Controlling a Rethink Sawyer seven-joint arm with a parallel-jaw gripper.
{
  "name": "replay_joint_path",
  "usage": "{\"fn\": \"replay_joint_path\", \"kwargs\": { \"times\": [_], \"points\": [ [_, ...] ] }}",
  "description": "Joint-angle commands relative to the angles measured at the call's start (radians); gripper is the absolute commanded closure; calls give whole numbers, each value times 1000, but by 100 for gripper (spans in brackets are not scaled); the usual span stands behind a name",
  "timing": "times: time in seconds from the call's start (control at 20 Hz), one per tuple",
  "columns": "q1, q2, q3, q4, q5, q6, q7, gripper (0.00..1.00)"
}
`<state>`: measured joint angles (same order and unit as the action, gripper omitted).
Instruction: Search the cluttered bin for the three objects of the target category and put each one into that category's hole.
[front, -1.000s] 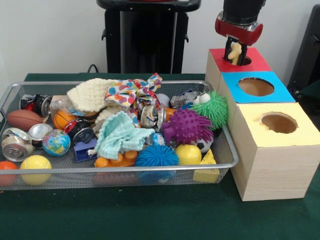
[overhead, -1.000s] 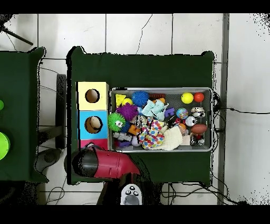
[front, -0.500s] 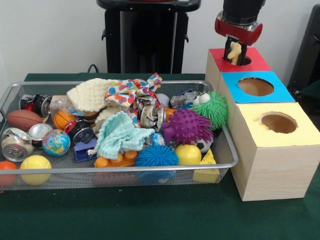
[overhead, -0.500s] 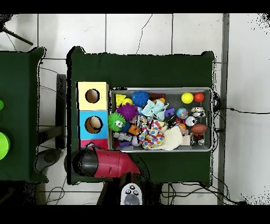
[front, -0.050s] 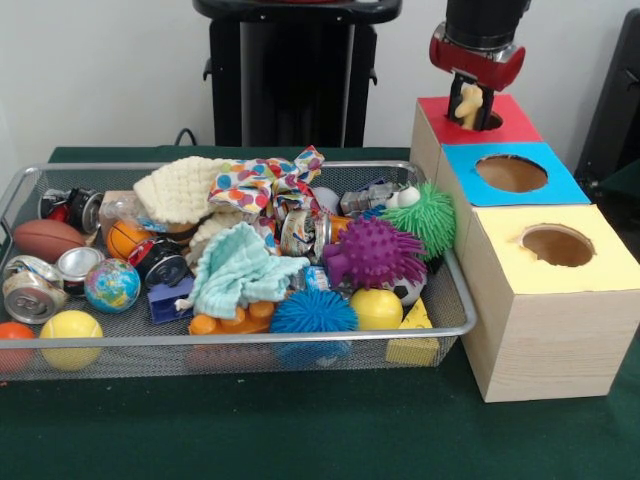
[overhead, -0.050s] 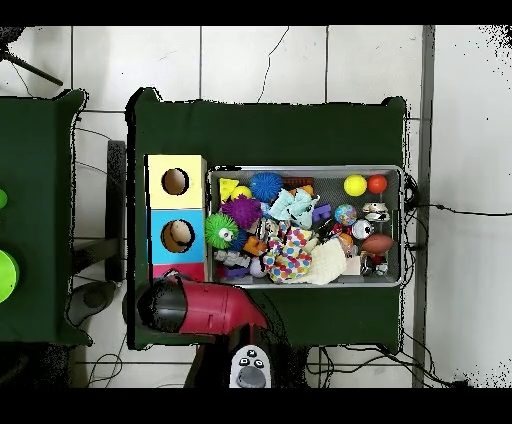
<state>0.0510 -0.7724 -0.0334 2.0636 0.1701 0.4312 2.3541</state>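
Front view: the red-collared gripper (front, -0.050s: 470, 100) hangs over the red box (front, -0.050s: 437, 127) at the far end of a row of three boxes, its fingers pinching a cream bone-shaped toy (front, -0.050s: 468, 106) just above the hole (front, -0.050s: 489, 121). The toy's lower end sits at the hole's rim. Beside it stand the blue box (front, -0.050s: 458, 166) and the yellow box (front, -0.050s: 610, 270), each with a round hole in its top. On the green-covered bench (front, -0.050s: 300, 430), a wire bin (front, -0.050s: 250, 340) holds a jumble: a purple spiky ball (front, -0.050s: 375, 250), a green spiky ball (front, -0.050s: 430, 216), a blue spiky ball (front, -0.050s: 312, 312), a mint cloth (front, -0.050s: 240, 268), a polka-dot cloth (front, -0.050s: 262, 182), crushed cans (front, -0.050s: 30, 285), a globe ball (front, -0.050s: 112, 285) and a small football (front, -0.050s: 48, 239). No writing on any item can be read. Overhead, the arm (overhead, -0.050s: 205, 308) covers most of the red box.
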Motion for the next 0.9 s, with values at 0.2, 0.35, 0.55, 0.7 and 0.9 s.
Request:
{"fn": "replay_joint_path", "kwargs": {
  "times": [0.2, 0.35, 0.55, 0.7, 0.9],
  "points": [
    [-54, 6, -74, -83, -80, 142, 33, 0],
    [-56, -4, -74, -88, -81, 163, 31, 0],
    [-62, -1, -68, -85, -85, 149, 33, 0],
    [-70, 1, -60, -76, -88, 124, 29, 0],
    [-68, 2, -64, -81, -109, 105, 27, 0]
  ]
}}
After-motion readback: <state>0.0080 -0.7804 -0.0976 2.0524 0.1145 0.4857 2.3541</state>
